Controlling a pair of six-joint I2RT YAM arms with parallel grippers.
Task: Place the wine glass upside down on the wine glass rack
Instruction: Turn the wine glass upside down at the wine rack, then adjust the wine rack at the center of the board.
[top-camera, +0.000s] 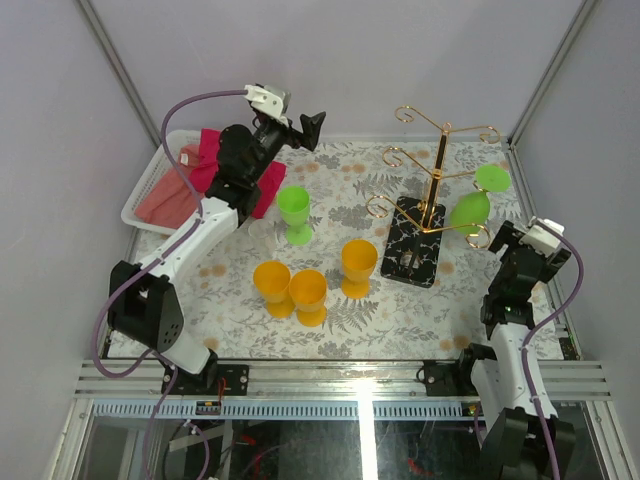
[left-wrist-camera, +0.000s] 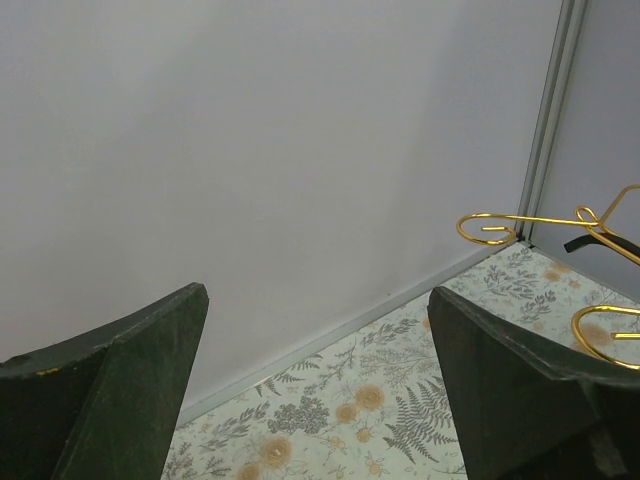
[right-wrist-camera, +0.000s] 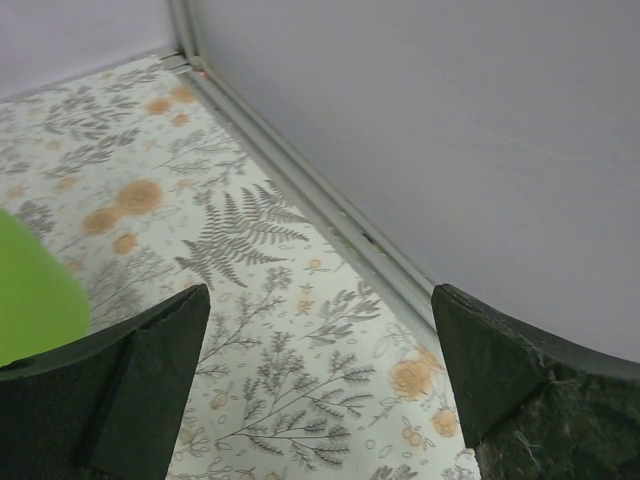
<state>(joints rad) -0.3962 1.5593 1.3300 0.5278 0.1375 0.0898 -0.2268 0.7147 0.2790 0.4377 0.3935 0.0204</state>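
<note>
The right gripper (top-camera: 508, 240) stands wide open and empty, just right of the green wine glass (top-camera: 470, 210). The glass hangs bowl-down on the middle arm of the gold wine glass rack (top-camera: 432, 190), its long axis slanted. The left gripper (top-camera: 305, 130), likewise open and empty, is well apart at the back left. No writing is readable.

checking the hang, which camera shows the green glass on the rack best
Top external: the green glass is whole, hanging on the wine glass rack. Right wrist catches only a green edge of it; left wrist, none.
</note>
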